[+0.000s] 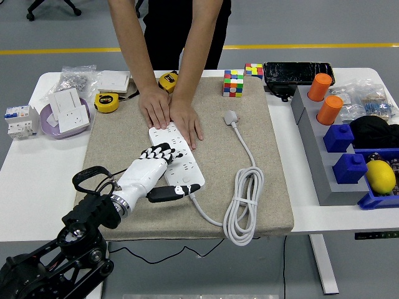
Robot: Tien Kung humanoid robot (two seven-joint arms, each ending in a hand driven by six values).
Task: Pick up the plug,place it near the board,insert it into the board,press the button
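Overhead, my left hand (pixel 153 174) rests fingers spread on the power strip (pixel 176 159), holding nothing. Its plug (pixel 231 117) lies unplugged, well apart on the mat (pixel 124 137). I'd press the button gently while the person's hands (pixel 169 112) brace the far end.

left hand (pixel 151 175) on board (pixel 176 161), plug (pixel 231 117) apart

A grey floor (pixel 349 25) runs behind the white table (pixel 25 168), crossed by a yellow line (pixel 312 46). An office chair's wheeled base (pixel 53 7) stands at the far left. Even light, soft shadows.
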